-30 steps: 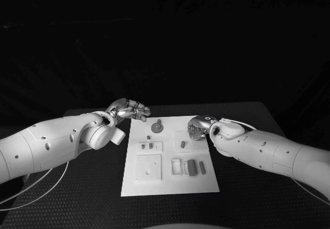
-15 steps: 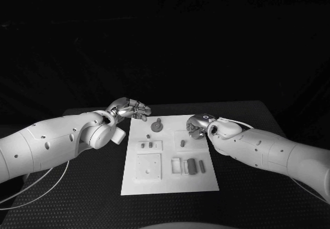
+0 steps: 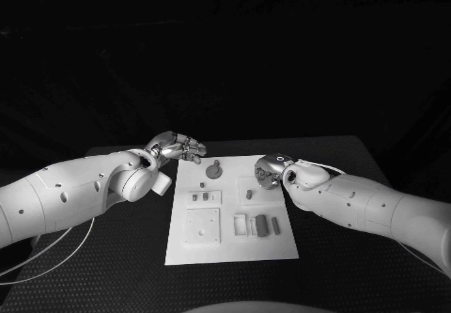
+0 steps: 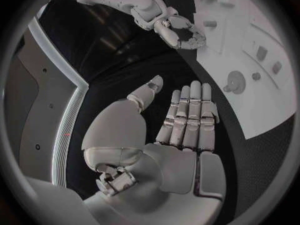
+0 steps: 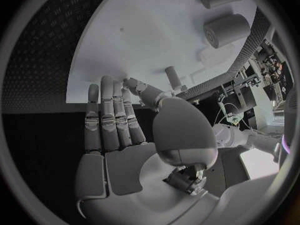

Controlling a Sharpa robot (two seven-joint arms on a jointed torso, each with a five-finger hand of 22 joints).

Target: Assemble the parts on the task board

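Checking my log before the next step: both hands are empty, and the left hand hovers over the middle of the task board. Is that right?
Not quite. Both hands are empty, but the left hand is beside the task board's far left corner, over the black table, as the head view shows. The right hand is the one over the board.

The white task board is lying flat, lengthwise, mid-table. Grey parts are spread over it: a round disc with a stub at 12 o'clock, a short peg near centre, lying cylinders toward 4 o'clock.
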